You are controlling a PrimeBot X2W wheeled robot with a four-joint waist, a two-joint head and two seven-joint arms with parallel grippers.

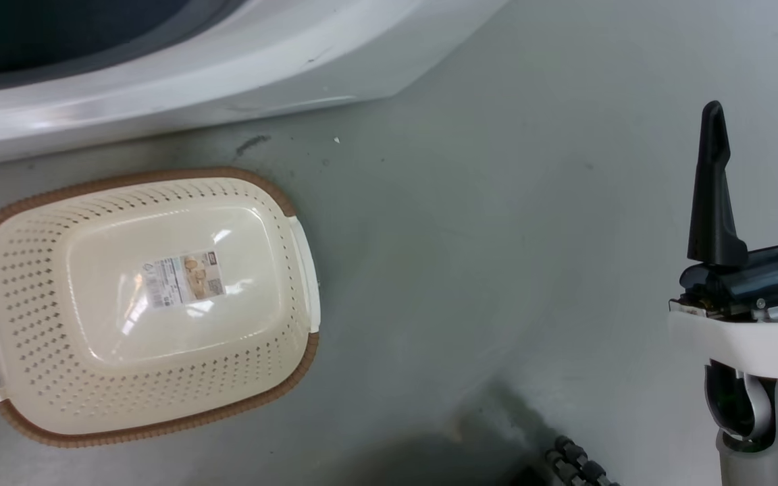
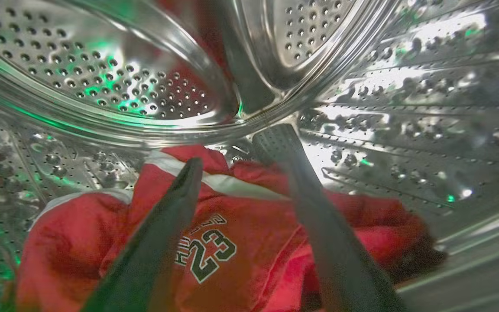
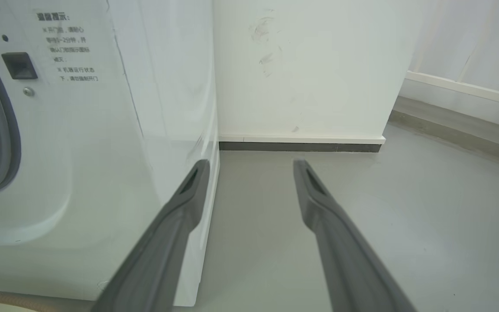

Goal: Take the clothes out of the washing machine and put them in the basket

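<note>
- The basket (image 1: 31, 297) is standing mouth up on the floor (image 1: 497, 236) at 8 o'clock of the head view, just beside the washing machine (image 1: 159, 74). I judge it is placed there to keep the carry short. Its long axis is running roughly from 9 to 3 o'clock, and it is holding nothing.
- The clothes (image 2: 241, 242) are lying low in the drum (image 2: 102, 86), at 6 o'clock of the left wrist view. The crumpled heap is stretching from 9 to 3 o'clock, and its printed number is slanting up toward 2 o'clock.
- The left gripper (image 2: 236, 149) is reaching over this heap with fingers spread apart and gripping nothing yet. I cannot tell if they are touching the fabric.
- The right gripper (image 1: 754, 101), at 3 o'clock of the head view, is hanging over the floor. Its fingers are apart, empty and pointing to 12 o'clock, probably to leave room.
</note>
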